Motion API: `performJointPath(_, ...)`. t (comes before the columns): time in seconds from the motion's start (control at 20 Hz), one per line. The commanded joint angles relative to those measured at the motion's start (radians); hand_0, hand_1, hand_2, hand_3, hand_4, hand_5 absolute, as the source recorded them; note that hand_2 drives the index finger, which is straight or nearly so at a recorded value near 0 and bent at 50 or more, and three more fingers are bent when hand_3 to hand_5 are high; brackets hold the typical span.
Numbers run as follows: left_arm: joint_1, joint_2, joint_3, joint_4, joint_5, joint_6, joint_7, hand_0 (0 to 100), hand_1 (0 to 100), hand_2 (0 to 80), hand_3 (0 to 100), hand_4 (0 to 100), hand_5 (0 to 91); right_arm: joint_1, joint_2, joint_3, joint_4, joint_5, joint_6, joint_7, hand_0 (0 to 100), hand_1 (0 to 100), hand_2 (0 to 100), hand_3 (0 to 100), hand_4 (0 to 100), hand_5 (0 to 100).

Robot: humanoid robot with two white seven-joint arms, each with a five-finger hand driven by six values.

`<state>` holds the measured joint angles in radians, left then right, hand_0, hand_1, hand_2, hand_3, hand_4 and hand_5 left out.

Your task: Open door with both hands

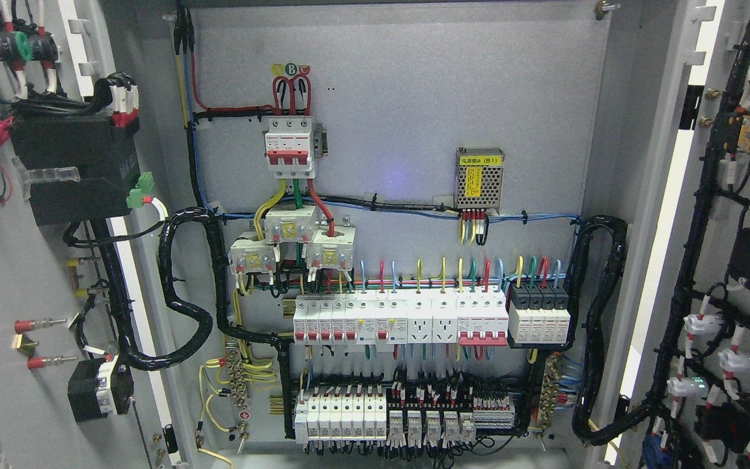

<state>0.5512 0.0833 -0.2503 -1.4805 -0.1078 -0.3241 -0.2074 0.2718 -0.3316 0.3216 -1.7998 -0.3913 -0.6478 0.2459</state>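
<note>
Both doors of the electrical cabinet stood wide open, and neither robot hand appeared in the head view, so whether they were released or clenched could not be told. The left door (4, 273) filled the 9 o'clock side, its inner face turned toward the camera and carrying a black box (75, 166) with red, green and black terminals above it. The right door (739, 260) took up the 3 o'clock side, also showing its inner face, lined with black wire looms and white-bodied indicator fittings (743, 360).

Between them lay the grey back panel (414, 98). At about 11 o'clock from its middle sat a white breaker with red levers (290, 144), fed by red wires from above. Toward 2 o'clock hung a perforated metal power supply (479, 178) with a yellow label. Below the breaker, three white current transformers (290, 244) clustered together. Across the middle ran a row of white breakers and sockets (401, 319), ending at the right in a dark-topped module (540, 312). At 6 o'clock a lower row of white terminals and relays (381, 417) sat among black wiring. Thick black conduit (183, 286) looped from the panel toward each door.
</note>
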Motion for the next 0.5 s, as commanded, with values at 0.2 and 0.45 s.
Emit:
performJointPath(0.2,0.03,0.058,-0.063,-0.391,-0.009,-0.15,0.006,0,0,0.0,0,4,0.0,0.053,-0.132,-0.104,-0.082,0.0,-0.052,0.003,0,0,0,0,0,0)
performJointPath(0.45,0.03,0.075,-0.05,-0.422,-0.009,-0.263,0.019,0,0,0.0,0,4,0.0,0.053,-0.147,-0.144,-0.122,-0.001,-0.055,0.003,0,0,0,0,0,0)
